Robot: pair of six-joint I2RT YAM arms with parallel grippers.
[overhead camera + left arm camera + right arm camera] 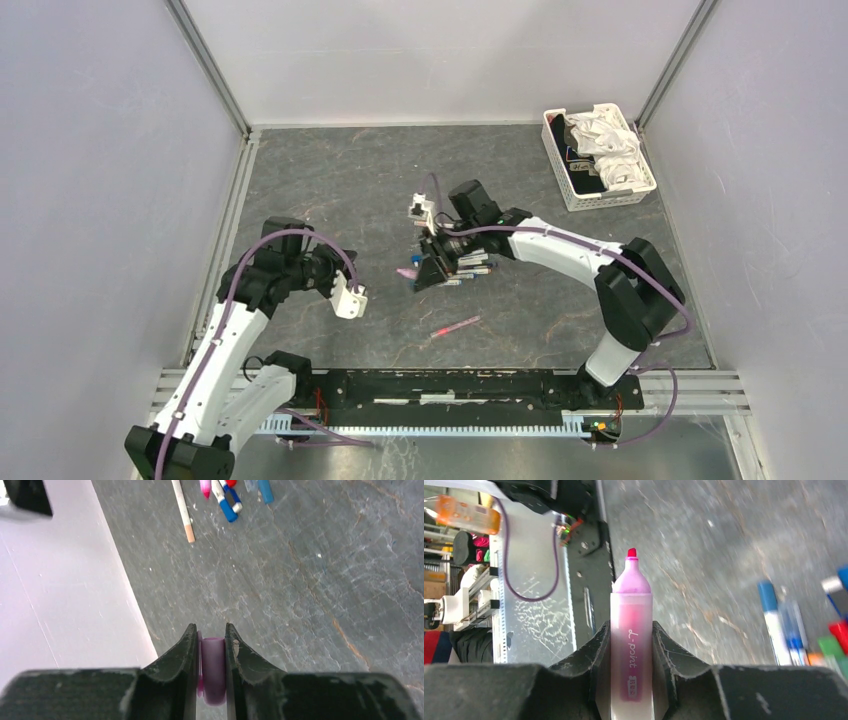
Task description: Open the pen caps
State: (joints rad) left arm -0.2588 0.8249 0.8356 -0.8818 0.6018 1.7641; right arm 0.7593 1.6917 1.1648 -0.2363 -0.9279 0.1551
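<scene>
Cap (214, 667) pink, pinched in left claw (210, 630) | right claw (631, 627) clamps uncapped pink pen (631, 590) | risk: cap rolls when dropped; bare tip smears tabletop (704, 555)

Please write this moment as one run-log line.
left gripper: jaws shut on pink cap | right gripper: jaws shut on uncapped pink highlighter | other pens: lying on table

Blurred pens (775, 630) at right edge; pink cap (214, 666) half-hidden
</scene>
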